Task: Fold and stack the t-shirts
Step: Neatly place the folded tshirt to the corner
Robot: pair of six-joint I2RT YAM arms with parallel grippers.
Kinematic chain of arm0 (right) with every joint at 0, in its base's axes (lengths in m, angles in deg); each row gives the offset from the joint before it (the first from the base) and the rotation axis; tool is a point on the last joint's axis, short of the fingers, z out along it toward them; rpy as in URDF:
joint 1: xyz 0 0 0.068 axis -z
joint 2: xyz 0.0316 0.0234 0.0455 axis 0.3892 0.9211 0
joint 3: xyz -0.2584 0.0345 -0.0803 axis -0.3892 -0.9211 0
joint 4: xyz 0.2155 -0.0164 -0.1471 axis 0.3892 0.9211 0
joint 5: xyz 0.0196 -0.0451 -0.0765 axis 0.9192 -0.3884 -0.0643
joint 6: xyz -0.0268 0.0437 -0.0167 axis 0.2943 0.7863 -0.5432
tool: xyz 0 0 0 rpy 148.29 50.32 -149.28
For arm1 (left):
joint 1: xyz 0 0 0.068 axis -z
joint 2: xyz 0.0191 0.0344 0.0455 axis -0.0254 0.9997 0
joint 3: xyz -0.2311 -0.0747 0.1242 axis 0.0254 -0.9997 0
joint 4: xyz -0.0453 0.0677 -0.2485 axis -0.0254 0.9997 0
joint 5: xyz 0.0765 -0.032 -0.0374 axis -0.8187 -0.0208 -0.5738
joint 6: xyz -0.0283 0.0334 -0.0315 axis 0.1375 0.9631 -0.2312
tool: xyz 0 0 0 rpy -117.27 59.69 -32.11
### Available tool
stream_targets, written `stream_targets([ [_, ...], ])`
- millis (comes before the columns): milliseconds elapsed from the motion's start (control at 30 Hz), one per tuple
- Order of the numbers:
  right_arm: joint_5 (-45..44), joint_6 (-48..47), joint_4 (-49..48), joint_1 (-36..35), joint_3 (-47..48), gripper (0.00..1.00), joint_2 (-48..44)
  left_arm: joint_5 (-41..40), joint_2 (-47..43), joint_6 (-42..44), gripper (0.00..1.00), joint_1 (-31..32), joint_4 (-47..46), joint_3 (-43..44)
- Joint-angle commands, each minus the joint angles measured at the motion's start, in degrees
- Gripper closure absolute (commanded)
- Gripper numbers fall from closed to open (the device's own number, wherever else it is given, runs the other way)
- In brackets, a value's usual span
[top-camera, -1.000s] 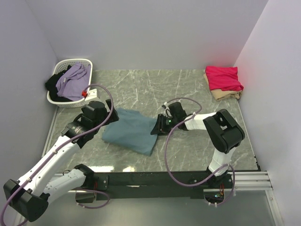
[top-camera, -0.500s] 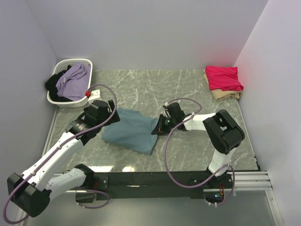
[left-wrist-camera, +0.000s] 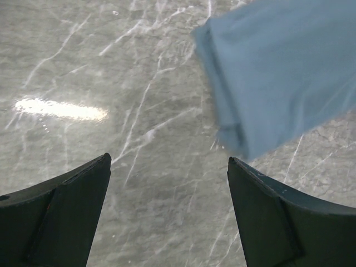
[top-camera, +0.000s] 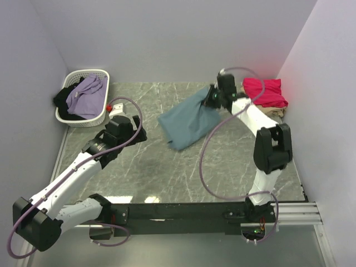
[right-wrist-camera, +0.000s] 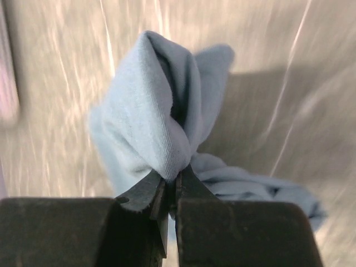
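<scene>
right end effector [right-wrist-camera: 171, 186] pinches the teal-blue t-shirt [top-camera: 186, 118].

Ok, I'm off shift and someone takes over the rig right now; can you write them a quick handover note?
Left pincer: open, empty, over bare table left of centre.
Right pincer: shut on a bunched edge of the teal shirt, beside the crimson shirt.
Done: crimson shirt lies folded on the beige shirt, far-right corner.
Left: teal shirt not yet on that pile; it may need tidying once set down. Basket at far left holds purple and dark clothes.
</scene>
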Motion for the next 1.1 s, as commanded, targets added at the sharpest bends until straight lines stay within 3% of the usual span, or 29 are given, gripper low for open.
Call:
stream_targets([
  [0,-6.9,-1.7,5.7,3.8,19.9,1.0,10.8,3.0,2.5,1.3,0.09,-0.1,-4.9,1.2],
  [133,-9.5,0.0,13.5,7.2,45.1,1.0,24.8,3.8,5.6,2.5,0.09,-0.1,-5.9,2.5],
  [167,-9.8,0.8,17.7,8.9,57.1,1.0,27.9,4.2,6.6,2.9,0.09,-0.1,-6.2,2.6],
  [267,-14.2,4.6,19.1,11.4,67.5,1.0,35.7,5.2,8.3,3.4,0.09,-0.4,-7.2,3.0],
  [333,-18.2,7.2,14.9,13.5,62.7,1.0,33.4,5.7,9.4,3.5,0.09,-0.4,-8.0,3.4],
  [367,-19.8,7.7,10.0,14.1,55.9,1.0,31.9,5.9,9.8,3.6,0.09,-0.5,-8.1,3.5],
  [567,-29.1,10.7,0.1,18.3,43.8,1.0,27.4,7.5,12.8,4.5,0.09,-0.6,-8.7,4.8],
  [833,-37.5,7.6,-12.8,20.6,38.7,1.0,25.9,8.2,15.2,4.7,0.09,-0.8,-8.4,6.4],
  [1000,-40.6,6.3,-13.9,20.3,39.9,1.0,26.6,8.8,17.0,4.2,0.09,-0.8,-8.9,7.3],
  [1067,-43.4,6.2,-21.1,19.8,32.2,1.0,22.8,9.3,18.3,3.9,0.09,-0.8,-8.7,8.4],
])
